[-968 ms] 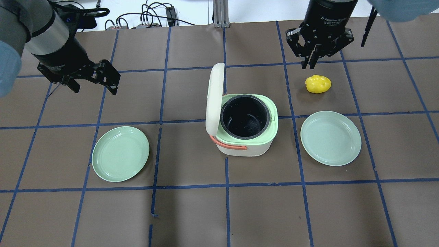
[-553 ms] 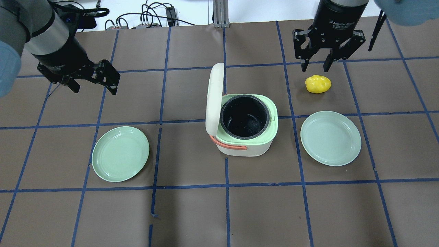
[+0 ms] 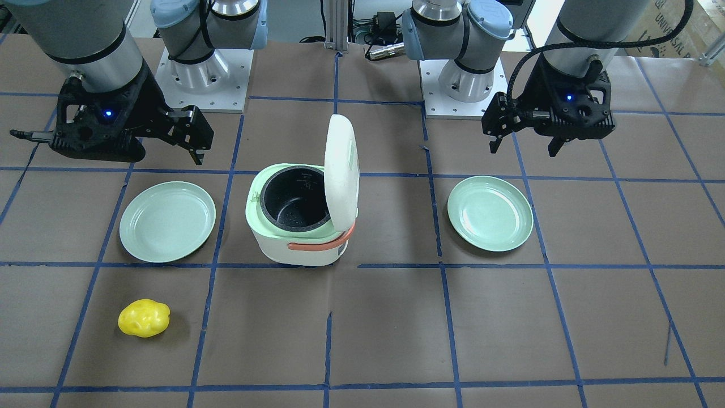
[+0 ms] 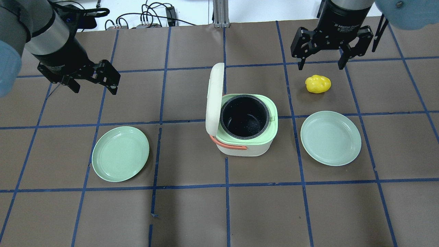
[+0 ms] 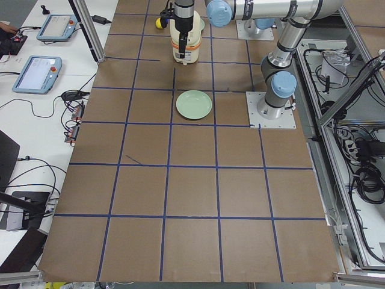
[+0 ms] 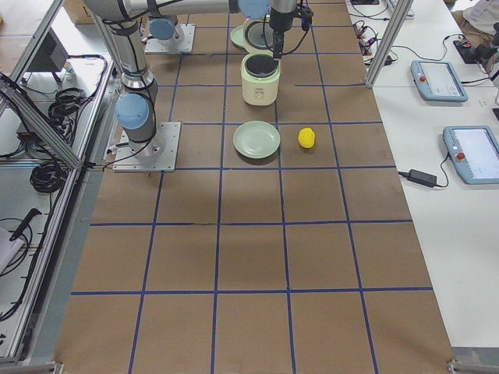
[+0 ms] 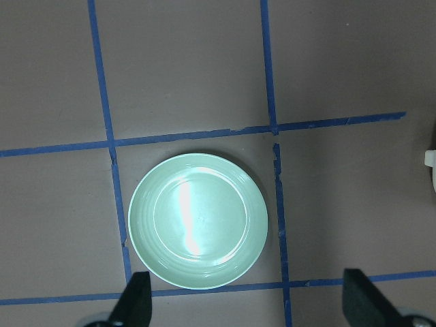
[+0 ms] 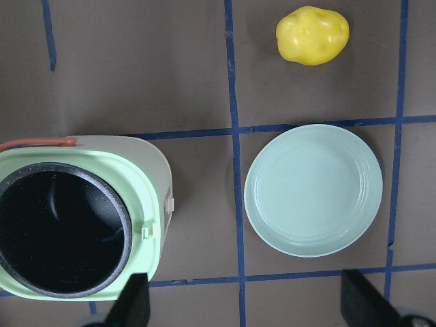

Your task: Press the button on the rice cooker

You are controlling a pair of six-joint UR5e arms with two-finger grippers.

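The rice cooker (image 4: pixel 245 145) stands mid-table, pale green and white with an orange handle. Its white lid (image 4: pixel 214 97) stands open and the black pot (image 4: pixel 244 117) is empty. It also shows in the front view (image 3: pixel 294 243) and the right wrist view (image 8: pixel 82 167), where a small white latch tab (image 8: pixel 168 203) sits on its side. My right gripper (image 4: pixel 320 65) is open and empty, hovering beyond a yellow lumpy object (image 4: pixel 318 84), far right of the cooker. My left gripper (image 4: pixel 94 88) is open and empty, far left of the cooker.
One green plate (image 4: pixel 120 153) lies left of the cooker, below my left gripper (image 7: pixel 248 303). A second green plate (image 4: pixel 330 138) lies right of the cooker, also in the right wrist view (image 8: pixel 313 189). The yellow object (image 8: pixel 312 35) lies beyond that plate. Cables lie past the table's far edge.
My right gripper has opened from shut and shifted a little right. The left arm, the cooker, the plates and the yellow object have not moved.
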